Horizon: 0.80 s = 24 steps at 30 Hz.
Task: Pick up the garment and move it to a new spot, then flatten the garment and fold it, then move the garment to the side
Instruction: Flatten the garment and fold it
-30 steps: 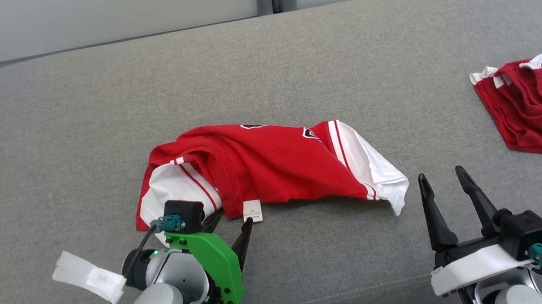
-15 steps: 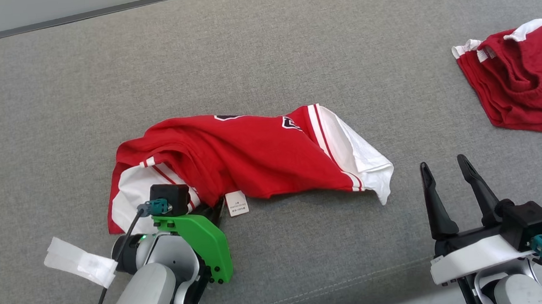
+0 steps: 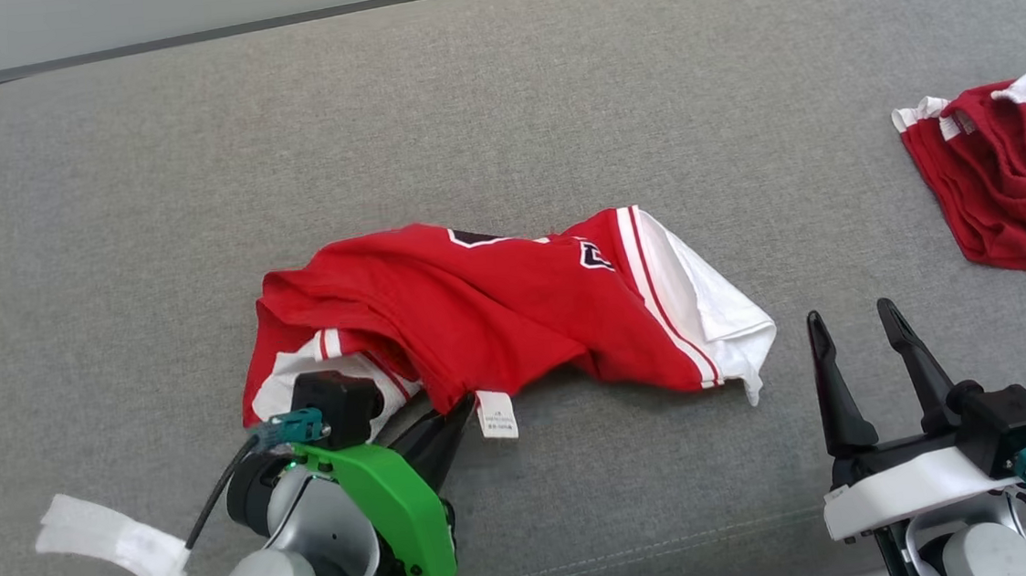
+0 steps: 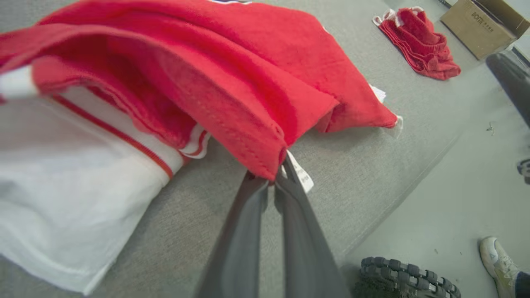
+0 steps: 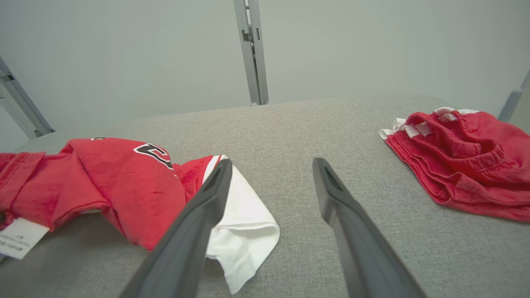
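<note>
Your left gripper (image 3: 463, 406) has its jaws pressed together on the garment (image 3: 496, 308), pinching the red hem at six o'clock beside the white tag (image 3: 496, 415). The garment lies crumpled mid-cushion (image 3: 498, 97). Your right gripper (image 3: 849, 312) hovers at four o'clock with jaws spread, apparently touching nothing.

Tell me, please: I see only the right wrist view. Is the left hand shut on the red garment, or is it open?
Observer: Shut. The left wrist view shows the left hand pinching the red hem of the garment, right beside the white label.
Operator: What lies at the garment's end near that hand?
Observer: In the head view, a white panel with red stripes lies there, partly under the red fold.
Operator: Is anybody close to the robot?
Observer: The left wrist view shows a person's shoe on the floor.
</note>
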Tool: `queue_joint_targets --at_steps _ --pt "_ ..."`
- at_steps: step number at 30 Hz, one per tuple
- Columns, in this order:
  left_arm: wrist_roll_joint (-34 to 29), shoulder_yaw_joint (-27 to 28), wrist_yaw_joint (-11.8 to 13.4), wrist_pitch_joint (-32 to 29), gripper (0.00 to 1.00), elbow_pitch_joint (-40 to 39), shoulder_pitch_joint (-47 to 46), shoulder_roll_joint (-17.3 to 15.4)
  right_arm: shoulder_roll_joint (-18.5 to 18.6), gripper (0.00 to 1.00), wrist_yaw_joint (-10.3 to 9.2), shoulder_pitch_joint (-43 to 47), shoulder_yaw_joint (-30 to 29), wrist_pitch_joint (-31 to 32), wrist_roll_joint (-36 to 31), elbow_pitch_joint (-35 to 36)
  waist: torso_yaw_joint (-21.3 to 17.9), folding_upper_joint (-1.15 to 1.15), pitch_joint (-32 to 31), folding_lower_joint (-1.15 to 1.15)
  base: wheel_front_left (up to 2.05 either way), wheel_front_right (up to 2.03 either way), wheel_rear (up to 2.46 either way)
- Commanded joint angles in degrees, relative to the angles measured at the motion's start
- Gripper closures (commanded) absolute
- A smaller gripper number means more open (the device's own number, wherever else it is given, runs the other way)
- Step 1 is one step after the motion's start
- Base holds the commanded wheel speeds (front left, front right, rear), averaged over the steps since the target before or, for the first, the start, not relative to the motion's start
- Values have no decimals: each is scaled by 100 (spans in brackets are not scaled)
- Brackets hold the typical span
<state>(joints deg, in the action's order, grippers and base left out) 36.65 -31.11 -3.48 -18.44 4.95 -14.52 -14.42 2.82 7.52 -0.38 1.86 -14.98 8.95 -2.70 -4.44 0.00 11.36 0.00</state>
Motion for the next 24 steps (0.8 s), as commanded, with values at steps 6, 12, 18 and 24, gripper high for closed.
queue_joint_targets --at_steps 6,12,18,24 --pt "745 375 -35 -501 100 -1396 458 -477 15 0 -7 -38 -24 -21 25 -7 235 0 -19 0 0 0 0" --pt "1331 1111 205 -500 100 -1658 598 -713 15 0 -7 -104 -16 -23 45 5 246 0 16 0 0 0 0" --pt "1809 1479 273 -484 100 -1182 680 -653 15 0 -7 -137 -13 -23 46 -11 202 0 69 0 0 0 0" --pt "2311 1605 116 -491 100 -441 890 -494 15 0 -7 -147 -35 -24 29 -41 162 0 85 0 0 0 0"
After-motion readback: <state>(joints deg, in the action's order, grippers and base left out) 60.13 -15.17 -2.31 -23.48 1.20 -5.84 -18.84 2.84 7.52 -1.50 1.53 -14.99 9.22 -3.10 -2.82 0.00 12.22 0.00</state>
